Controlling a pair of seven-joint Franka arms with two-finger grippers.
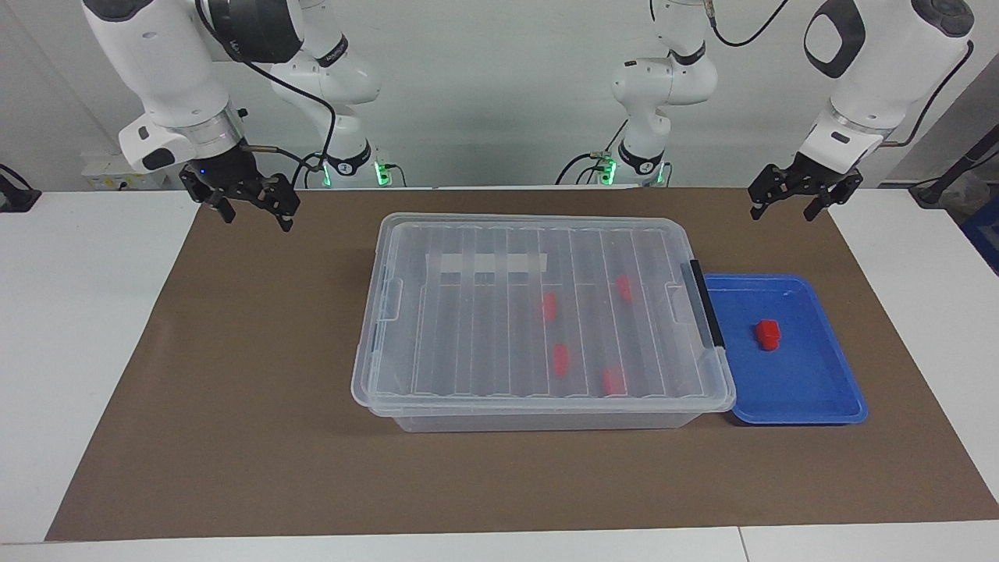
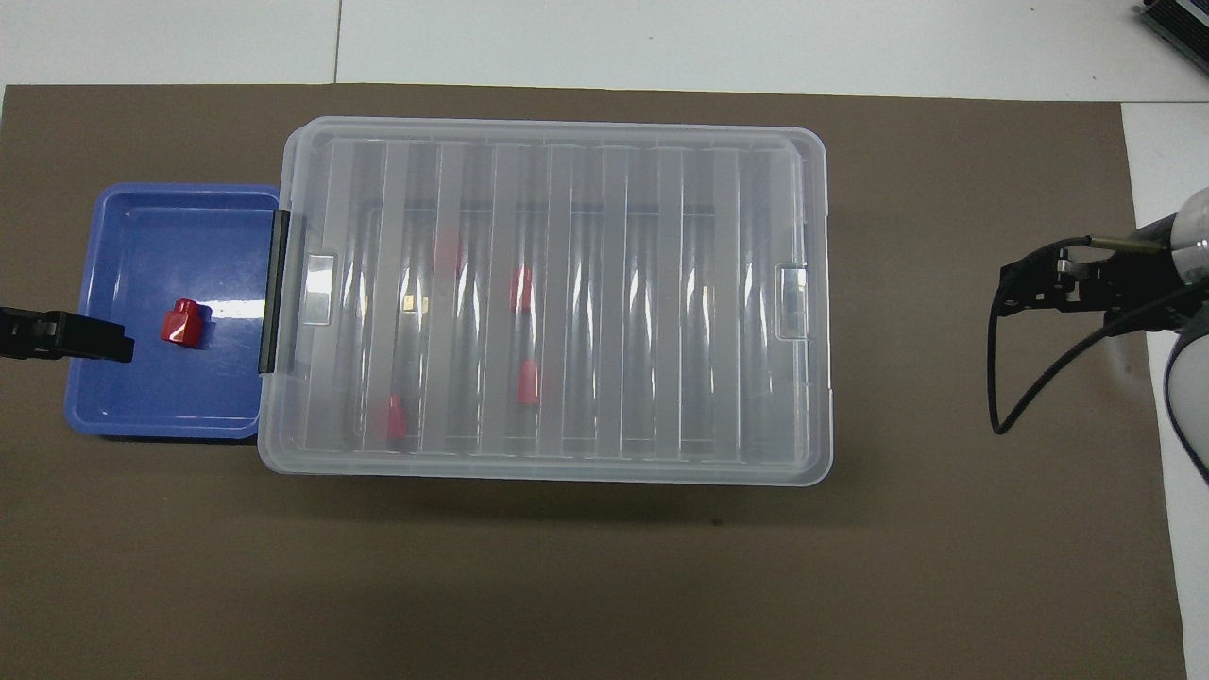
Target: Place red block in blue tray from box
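A bright red block point(image 1: 767, 333) lies in the blue tray point(image 1: 827, 398). The box point(image 1: 406, 367) is clear, its ribbed lid point(image 1: 468, 343) bearing a black latch point(image 1: 706, 304). A brown mat point(image 1: 234, 406) covers the white desk point(image 1: 70, 328).

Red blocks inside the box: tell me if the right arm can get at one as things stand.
Probably not. The ribbed lid lies shut over the box, covering the four red blocks inside. The right gripper hangs over the brown mat, clear of the box.
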